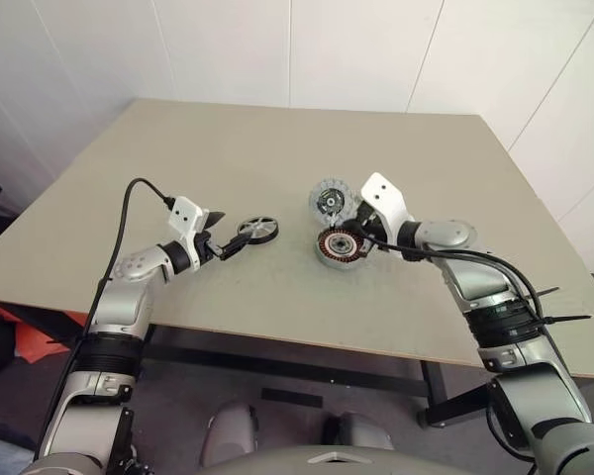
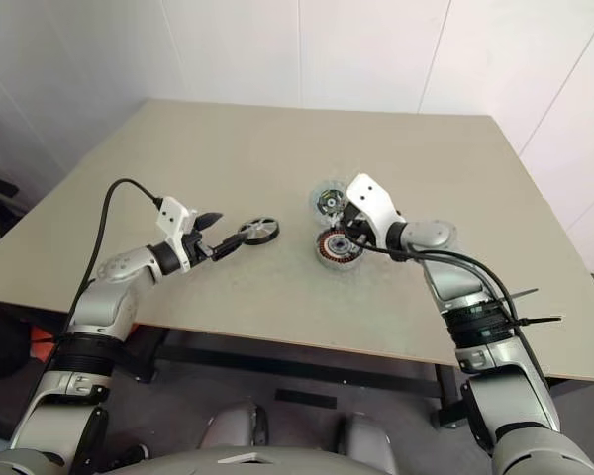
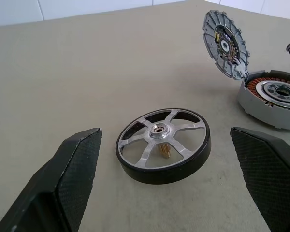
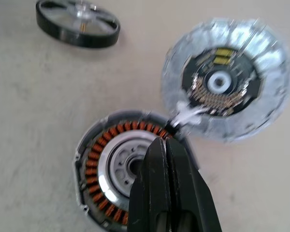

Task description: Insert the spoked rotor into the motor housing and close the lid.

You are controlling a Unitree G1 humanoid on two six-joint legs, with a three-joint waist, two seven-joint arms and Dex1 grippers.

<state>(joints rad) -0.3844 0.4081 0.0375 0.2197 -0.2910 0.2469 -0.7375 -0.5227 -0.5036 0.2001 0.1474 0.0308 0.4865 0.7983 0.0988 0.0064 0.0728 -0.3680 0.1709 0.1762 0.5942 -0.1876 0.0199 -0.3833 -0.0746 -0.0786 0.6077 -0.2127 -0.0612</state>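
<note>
- Matte beige board makes up my bench, a flat surface with a faintly grainy finish.
- I see the rotor lying flat on it: a smooth black rim around pale silvery spokes and a small round hub with a brassy stub at its centre.
- My left gripper has its fingers spread wide, one black, finely textured pad on either side of the rotor, neither touching it.
- To the right of the rotor, apart from it, sits the housing, a short round silvery metal cup ringed inside with copper-orange windings around a pale central hub.
- Behind the housing and touching its far rim, the lid stands tilted up like an open hatch. It is a thin ribbed grey disc whose dark centre carries a small circuit pattern.
- My right gripper has its two black fingers pressed shut together, holding nothing, their tip over the housing's hub; I cannot tell whether it touches.
</note>
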